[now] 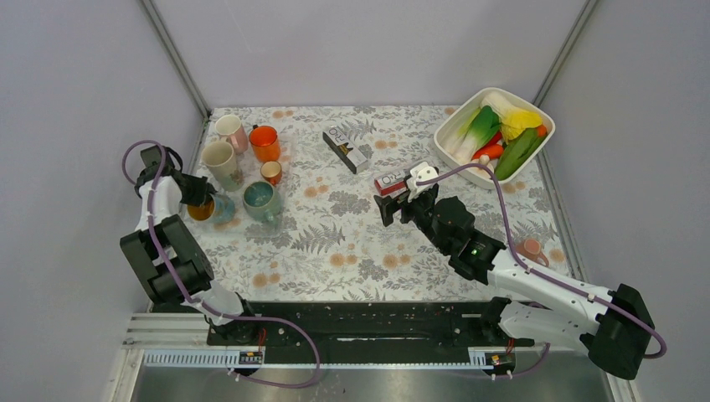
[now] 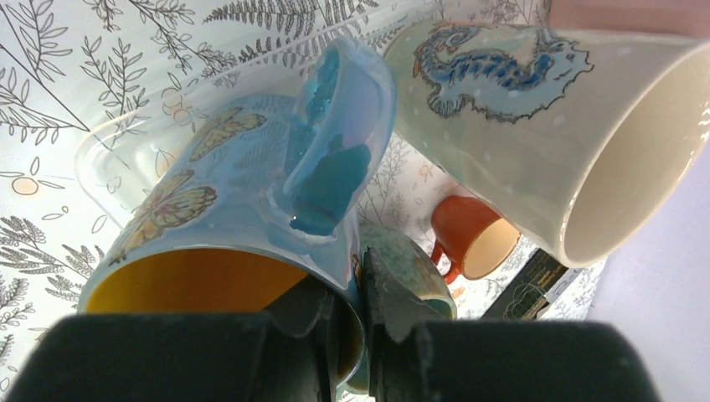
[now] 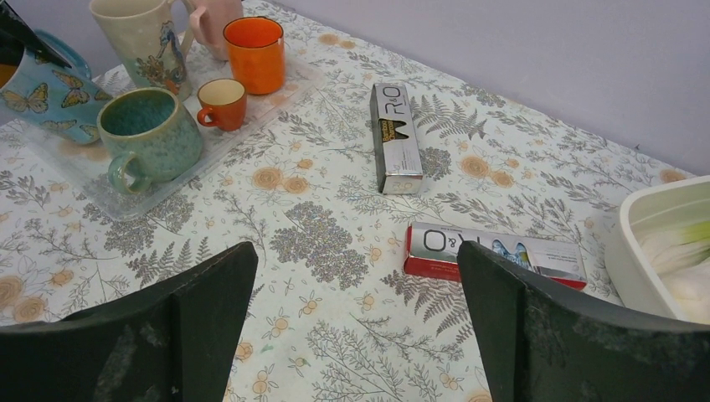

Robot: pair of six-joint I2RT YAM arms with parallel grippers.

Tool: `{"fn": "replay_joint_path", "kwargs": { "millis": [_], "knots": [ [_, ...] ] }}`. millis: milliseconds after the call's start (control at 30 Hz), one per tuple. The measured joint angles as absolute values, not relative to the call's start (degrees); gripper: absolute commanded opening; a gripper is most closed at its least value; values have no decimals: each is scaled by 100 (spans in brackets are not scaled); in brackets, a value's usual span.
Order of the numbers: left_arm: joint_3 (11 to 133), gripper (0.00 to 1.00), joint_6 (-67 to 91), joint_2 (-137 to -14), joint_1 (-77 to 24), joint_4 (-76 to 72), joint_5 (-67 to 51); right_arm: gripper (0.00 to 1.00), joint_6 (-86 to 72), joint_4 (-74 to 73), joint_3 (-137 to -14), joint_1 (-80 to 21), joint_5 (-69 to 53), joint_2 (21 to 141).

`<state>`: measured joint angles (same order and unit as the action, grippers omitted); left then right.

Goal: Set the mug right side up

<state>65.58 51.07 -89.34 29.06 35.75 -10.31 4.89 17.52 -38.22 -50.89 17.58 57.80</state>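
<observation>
The left gripper (image 2: pixel 356 295) is nearly closed on the rim of the blue butterfly mug (image 2: pixel 226 193), one finger inside the yellow interior and the other against the outer wall. The mug sits tilted over the near left corner of a clear tray (image 3: pixel 100 197), close to the left edge of the bench (image 1: pixel 335 243) and the side wall; whether its base touches the tray cannot be told. Room there is tight. A cream mug (image 2: pixel 519 109) stands just behind it, a teal mug (image 1: pixel 261 201) is just beside it on the right, and a small orange cup (image 1: pixel 271 172), a taller orange mug (image 1: pixel 264 142) and a pink mug (image 1: pixel 230 130) fill the rest of the tray toward the far edge. The right gripper (image 3: pixel 356 251) hangs with its jaws spread wide and nothing between them, above the middle of the bench, with a red box (image 3: pixel 494 251) lying just past its fingertips. A silver box (image 1: pixel 347 149) lies farther back, well apart from the tray. The floral surface between the tray and the right gripper carries nothing and makes the largest open stretch, running to the near edge. A white tub (image 1: pixel 536 113) of vegetables fills the far right corner, and a small pink cup (image 1: pixel 529 249) sits near the right edge beside the right arm.
</observation>
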Motion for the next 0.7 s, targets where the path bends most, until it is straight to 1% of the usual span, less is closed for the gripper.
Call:
{"fn": "replay_joint_path", "kwargs": {
  "millis": [133, 200, 233, 300, 400, 533, 633, 700],
  "knots": [
    [6602, 1, 5103, -8982, 2753, 3509, -899, 100, 534, 1717, -3822, -5089, 1850, 5765],
    [6617, 21, 5103, -8995, 2694, 3500, -819, 99, 556, 1702, -3822, -5089, 1894, 5749],
    [6635, 28, 5105, -9015, 2679, 3500, -803, 99, 572, 1699, -3820, -5089, 1907, 5734],
    [6685, 37, 5111, -9089, 2659, 3444, -786, 100, 593, 1699, -3809, -5089, 1944, 5684],
    [6753, 42, 5127, -9212, 2644, 3267, -788, 100, 633, 1688, -3754, -5089, 1994, 5588],
    [6785, 47, 5140, -9238, 2617, 3179, -794, 100, 698, 1647, -3715, -5089, 2110, 5496],
    [6816, 51, 5153, -9238, 2617, 3155, -819, 99, 742, 1511, -3704, -5087, 2386, 5452],
    [6831, 56, 5155, -9236, 2617, 3144, -834, 99, 746, 1347, -3706, -5074, 2718, 5448]
  ]
}}
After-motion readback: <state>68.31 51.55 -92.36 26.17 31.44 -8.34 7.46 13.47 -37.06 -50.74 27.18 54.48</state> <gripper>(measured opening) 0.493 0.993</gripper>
